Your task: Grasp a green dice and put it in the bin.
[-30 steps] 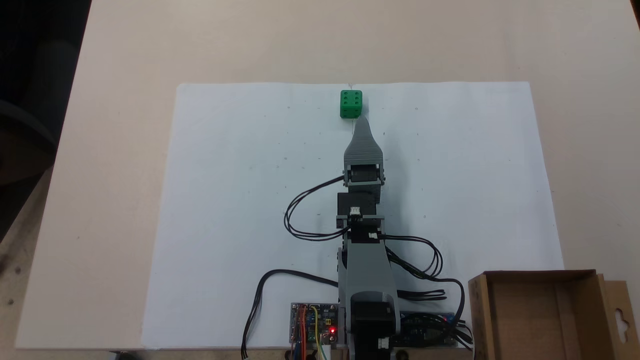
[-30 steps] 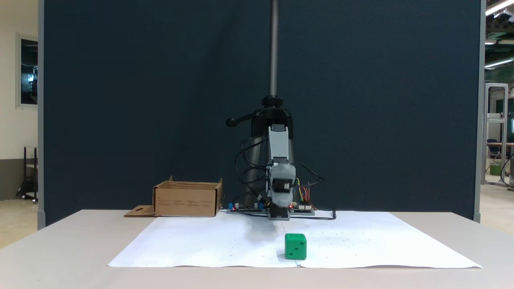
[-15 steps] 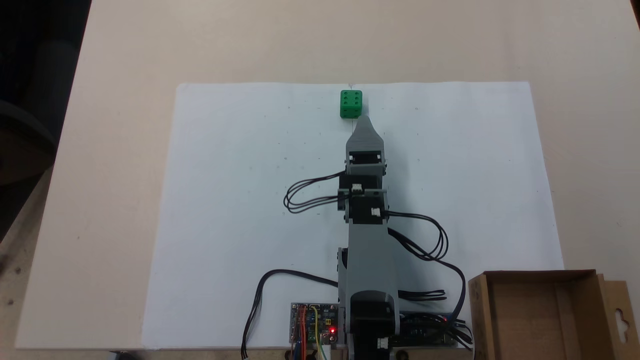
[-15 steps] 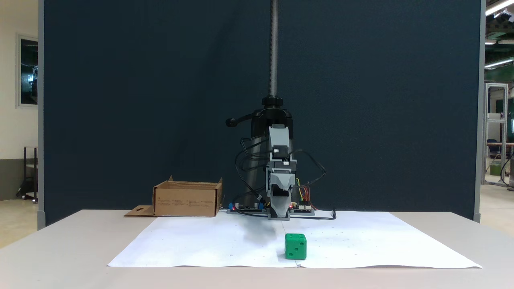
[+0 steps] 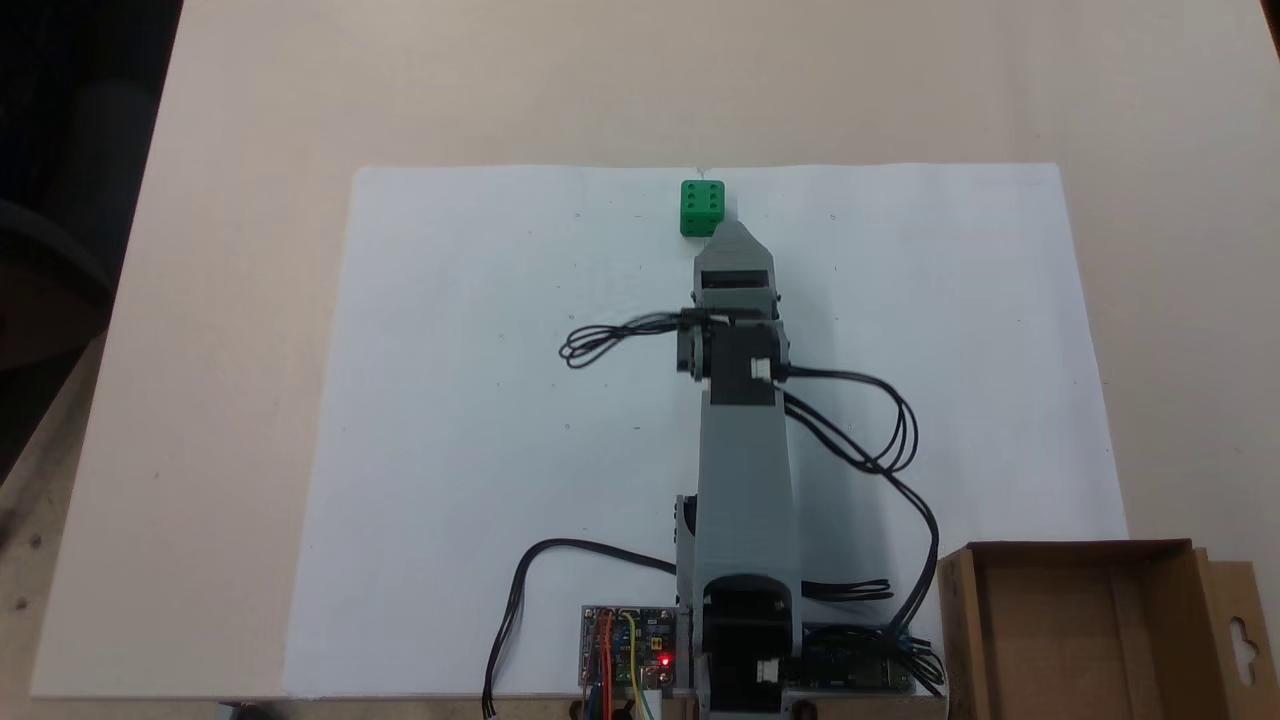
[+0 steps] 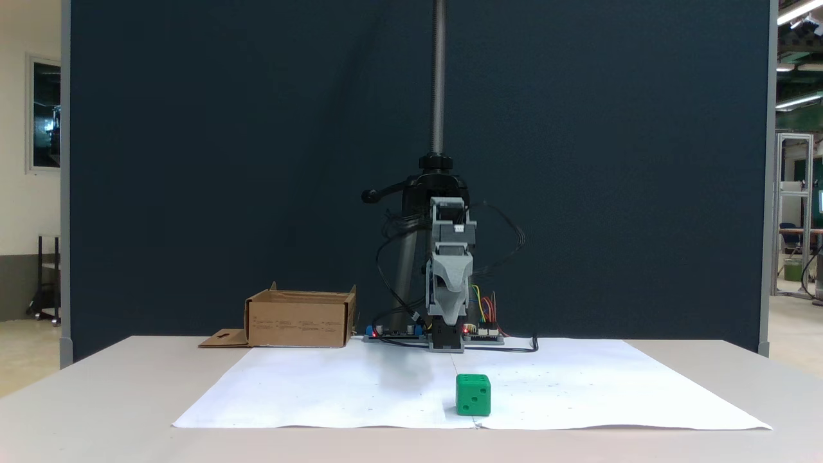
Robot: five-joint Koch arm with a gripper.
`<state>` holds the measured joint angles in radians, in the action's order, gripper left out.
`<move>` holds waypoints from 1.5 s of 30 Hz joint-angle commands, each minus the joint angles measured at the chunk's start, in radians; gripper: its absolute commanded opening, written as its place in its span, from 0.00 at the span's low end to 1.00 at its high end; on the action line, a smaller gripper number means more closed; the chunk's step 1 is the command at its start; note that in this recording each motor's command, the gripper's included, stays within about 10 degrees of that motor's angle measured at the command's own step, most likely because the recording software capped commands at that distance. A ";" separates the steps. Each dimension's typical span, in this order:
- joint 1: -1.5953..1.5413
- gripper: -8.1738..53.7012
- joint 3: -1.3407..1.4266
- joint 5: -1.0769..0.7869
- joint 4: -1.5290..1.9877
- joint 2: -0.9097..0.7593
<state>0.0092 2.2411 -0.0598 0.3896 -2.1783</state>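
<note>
Six darker recessed pips are seen on the top face of the green dice (image 5: 702, 207) in the fixed view from above. It is a small bright green cube with rounded edges, set on the white paper sheet (image 5: 480, 400) close to that sheet's far edge. The hand (image 5: 733, 232) is pointed at the dice from just below it in the picture, its tip beside the cube's lower right corner; contact cannot be told. One tapered grey tip is presented, so whether the jaws are wide or narrow cannot be told. Black cables (image 5: 880, 440) are looped off both sides of the arm. The bin (image 5: 1085, 630), a brown cardboard box with a plain interior and a hang-hole flap, is placed at the lower right, well apart from the dice. A circuit board (image 5: 628, 648) with a red light is set by the arm's base.

From the other fixed view, the dice (image 6: 473, 395) is seen resting on the paper (image 6: 334, 392) near its front edge, with pips on its facing side. The hand (image 6: 448, 315) is held above the surface, behind the dice. The bin (image 6: 300, 317) is seen at the left, on the surface (image 6: 116, 399).
</note>
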 commanded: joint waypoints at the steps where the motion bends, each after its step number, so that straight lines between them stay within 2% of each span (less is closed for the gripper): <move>1: 0.009 0.80 -0.089 0.040 0.115 0.029; 6: -0.002 0.80 -0.204 0.078 0.230 0.123; 18: -0.002 0.80 -0.601 0.140 0.459 0.506; 26: 0.000 0.80 -0.834 0.144 0.568 0.678; 45: -0.006 0.80 -1.135 0.176 0.650 0.891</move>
<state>0.0000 1.1474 0.0414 0.9910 -1.2732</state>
